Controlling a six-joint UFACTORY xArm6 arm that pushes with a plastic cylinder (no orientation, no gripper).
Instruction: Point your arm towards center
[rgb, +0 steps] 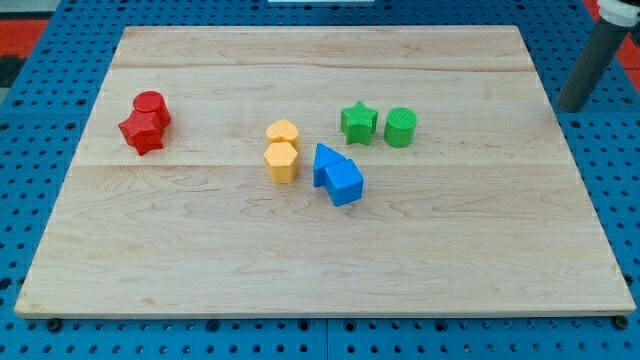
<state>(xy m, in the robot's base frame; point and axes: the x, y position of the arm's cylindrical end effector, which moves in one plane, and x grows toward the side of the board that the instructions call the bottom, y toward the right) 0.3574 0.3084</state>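
Note:
My tip (573, 106) is at the view's upper right, just off the right edge of the wooden board (320, 260), far right of all blocks. Near the board's middle stand two yellow blocks, one (283, 131) just above the other (282, 161), touching. Right of them a blue triangular block (325, 160) touches a blue cube (345, 183). Above those sit a green star (358, 122) and a green cylinder (401, 127). At the left a red cylinder (151, 107) touches a red star (142, 132).
The board lies on a blue pegboard surface (40, 80) that surrounds it on all sides. The dark rod rises from my tip toward the view's top right corner.

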